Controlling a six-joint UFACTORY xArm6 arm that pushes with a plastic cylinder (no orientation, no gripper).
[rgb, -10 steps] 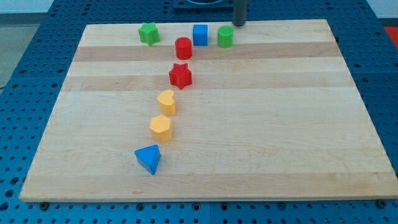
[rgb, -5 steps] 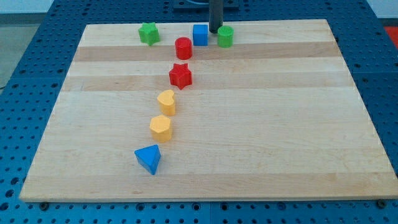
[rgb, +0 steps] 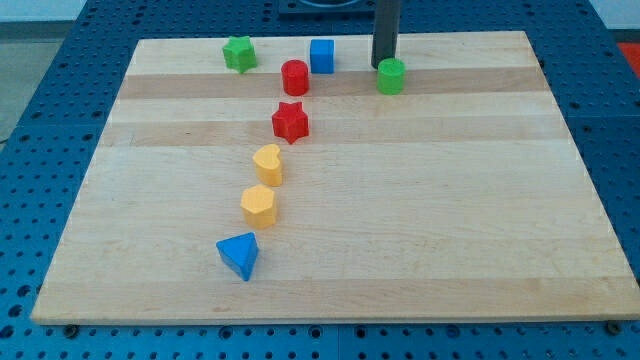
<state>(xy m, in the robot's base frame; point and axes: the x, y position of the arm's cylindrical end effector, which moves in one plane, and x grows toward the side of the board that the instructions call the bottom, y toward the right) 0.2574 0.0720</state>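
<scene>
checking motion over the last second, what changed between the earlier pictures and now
My tip swung from the view's top right to between the blue cube and the green cylinder, then rightward. It now sits at the cylinder's upper left edge. The green cylinder slid toward the view's right and slightly down, away from the blue cube. The other blocks stayed put: green star, red cylinder, red star, both yellow blocks and the blue triangle.

Dark rod (rgb: 386, 25) cut off by the view's top edge, blue perforated counter (rgb: 40, 150) cropped at all four edges, tip's contact with green cylinder (rgb: 391, 76) unclear
</scene>
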